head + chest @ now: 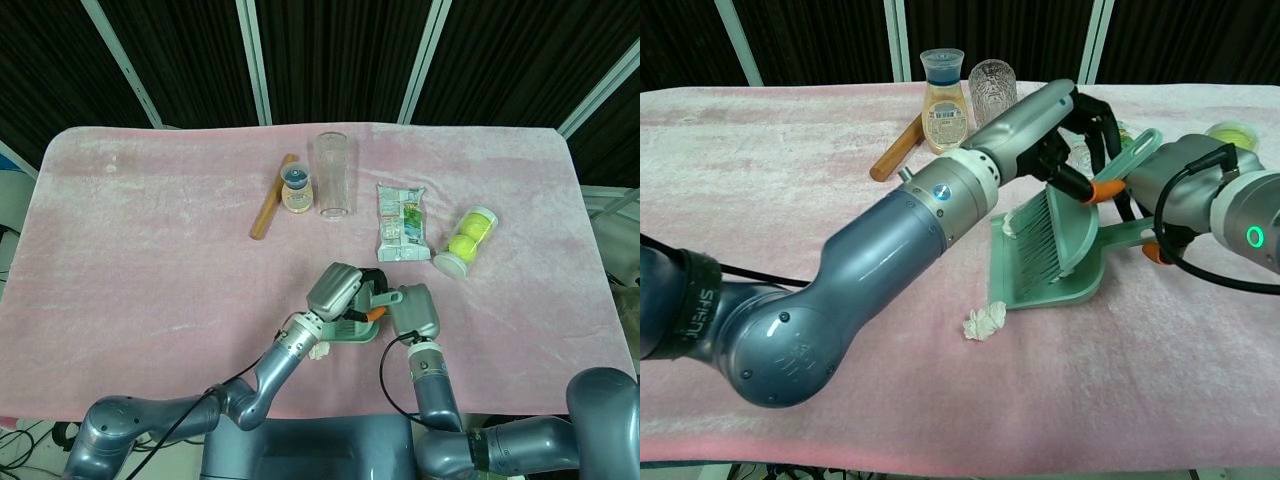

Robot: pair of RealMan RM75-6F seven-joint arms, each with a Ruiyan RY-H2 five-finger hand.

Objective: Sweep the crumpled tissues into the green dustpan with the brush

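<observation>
We see one crumpled tissue (985, 320) on the pink cloth (790, 200), below-left of our left hand (1075, 120). Left hand grips the brush (1055, 225), bristles inside the green dustpan (1040, 285); a second tissue (1011, 226) sits at the bristles' left edge. Right hand (1180, 180) holds the dustpan handle, just right of the brush.

Both arms are glossy blue-grey metal with silver wrist cuffs. Left arm (870, 270) has a black band with lettering and a tiny blue light. Right arm (1240, 215) shows a green ring light and looping black cable.
</observation>
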